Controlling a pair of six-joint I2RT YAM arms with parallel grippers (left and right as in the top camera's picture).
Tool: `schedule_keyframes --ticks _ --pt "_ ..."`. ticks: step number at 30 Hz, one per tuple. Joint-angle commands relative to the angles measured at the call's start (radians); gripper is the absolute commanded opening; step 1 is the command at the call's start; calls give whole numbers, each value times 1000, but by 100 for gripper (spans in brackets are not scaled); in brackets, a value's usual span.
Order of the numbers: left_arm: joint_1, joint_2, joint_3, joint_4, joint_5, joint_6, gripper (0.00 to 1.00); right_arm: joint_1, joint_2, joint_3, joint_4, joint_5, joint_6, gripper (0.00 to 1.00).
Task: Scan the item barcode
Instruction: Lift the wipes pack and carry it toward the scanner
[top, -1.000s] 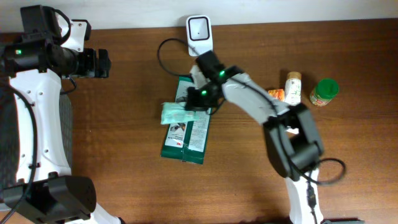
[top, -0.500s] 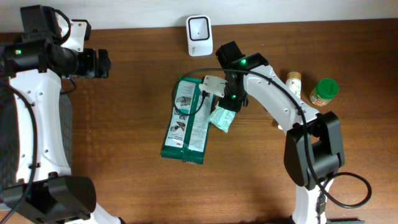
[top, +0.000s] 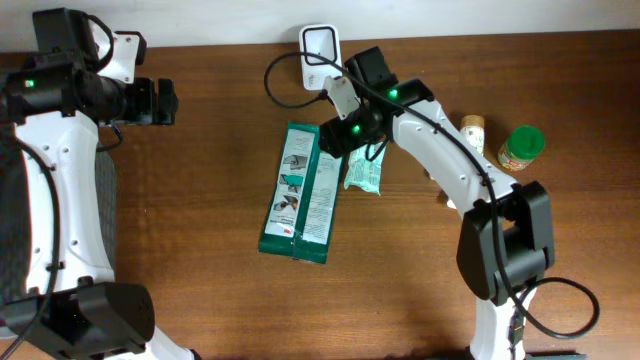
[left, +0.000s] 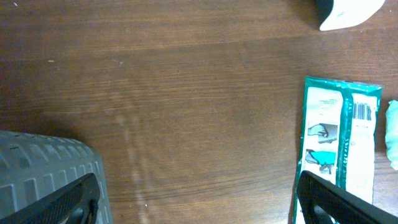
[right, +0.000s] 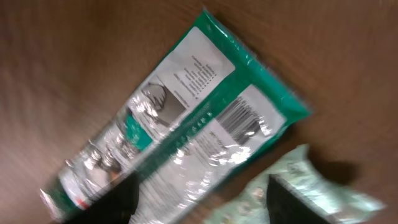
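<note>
Green packet (top: 300, 190) lies flat in the middle of the counter (top: 200, 260), barcode up. Just beside it at 3 o'clock lies a pale mint pouch (top: 364, 170). White scanner (top: 320, 45) stands at 12 o'clock. Right tool (right: 202, 186) hovers over both packs, fingers apart, holding nothing. Left tool (left: 199, 202), at 9 o'clock, gapes wide, empty.
</note>
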Motion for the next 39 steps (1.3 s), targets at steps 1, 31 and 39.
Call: schedule_keyframes --ticks 1,31,39 --pt "2 -4 5 1 3 -13 99 7 7 -140 73 12 499 28" --pt "2 -4 5 0 3 -13 99 -283 -60 -303 -13 -65 385 57" --pt "2 -4 5 0 3 -13 99 -272 10 -377 155 -122 470 57"
